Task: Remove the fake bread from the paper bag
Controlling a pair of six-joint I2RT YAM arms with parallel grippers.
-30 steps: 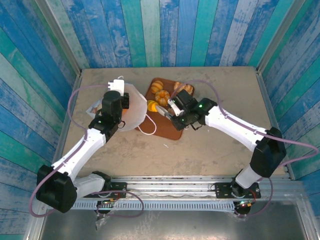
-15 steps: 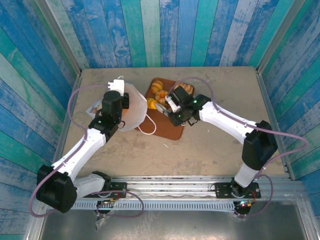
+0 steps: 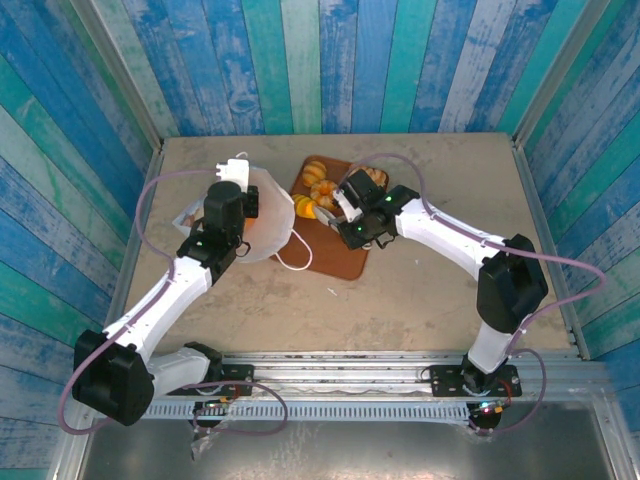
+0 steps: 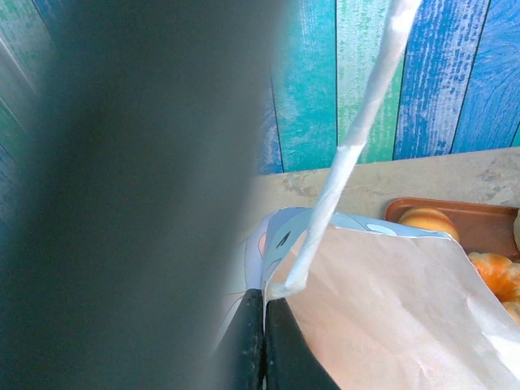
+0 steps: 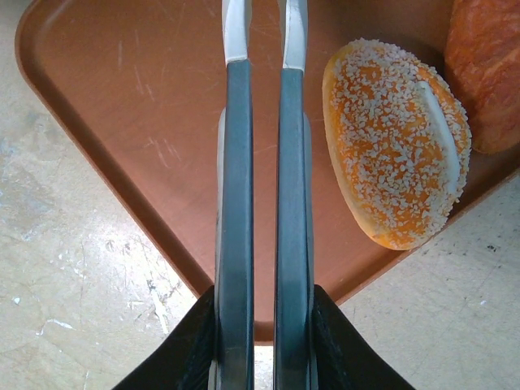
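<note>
Bread (image 3: 322,188) mostly out on the tray (image 3: 340,262): several pieces at its far end, a seeded roll (image 5: 394,146) just right of the right claw (image 5: 264,32). No telling from these views about anything left inside the bag (image 3: 268,228) (mouth seemingly tipped toward the tray, interior hidden).

Right claw closed on a yellow-orange piece of bread, low over bare tray, beside the roll without touching it. Left claw (image 4: 262,341) pinching the bag's rim, cord (image 4: 349,146) slanting up past it.

Likely step in hand: setting this piece down on the tray, before any return to the bag. For a clean job:

- After letting go, lift clear of the tray before swinging left, to avoid knocking the roll.
- Spread the right claw before reaching the mouth, not inside it.
- Hold the left pinch firm with the rim raised, to present an open mouth.
- Enter low and along the bag's length, steering round the loop (image 3: 290,258) lying by the tray's edge.
- Close across a piece's narrow side, near its middle (glossy, so probably slippery).
- Draw out straight and slowly, to avoid tugging the paper from the left pinch.
- Set down on a bare patch of tray, apart from the pieces there, not on the tabletop (image 3: 420,300).
</note>
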